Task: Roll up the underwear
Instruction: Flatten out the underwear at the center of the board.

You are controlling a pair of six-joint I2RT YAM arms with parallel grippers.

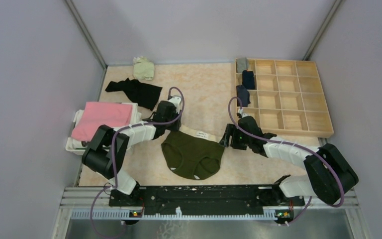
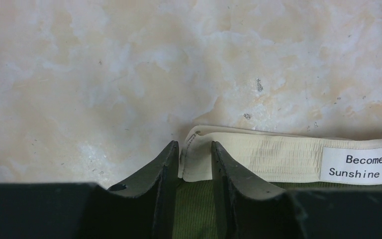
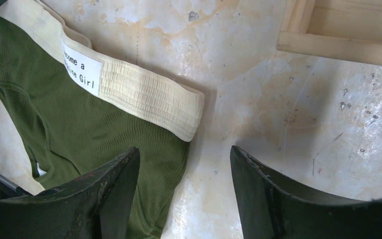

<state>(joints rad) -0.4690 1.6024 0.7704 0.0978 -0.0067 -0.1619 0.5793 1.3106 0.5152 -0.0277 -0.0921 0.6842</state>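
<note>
One olive underwear (image 1: 192, 154) lies flat mid-counter (image 1: 204, 94) btwn the arms, cream waistband (image 2: 258, 157) toward the far side. Soft, light, floppy: we reckon it'll sag & bunch unless taken at both waistband corners, the elastic being the firmest bit. Our left pincer (image 2: 194, 147) sits narrow astride the left corner; can't tell if it's nipped. Our right pincer (image 3: 184, 152) stands apart, empty, by the right corner. Count: 3 rolled pieces (image 1: 248, 78) in the tray (image 1: 293, 132), left column; 1 black garment (image 1: 135, 91), 1 pale-green garment (image 1: 143, 68), 1 pink cloth (image 1: 102, 119).

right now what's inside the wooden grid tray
Left column of the wooden grid tray: a grey roll, two navy rolls; other visible cells bare. Beneath the rolls is hidden.
</note>
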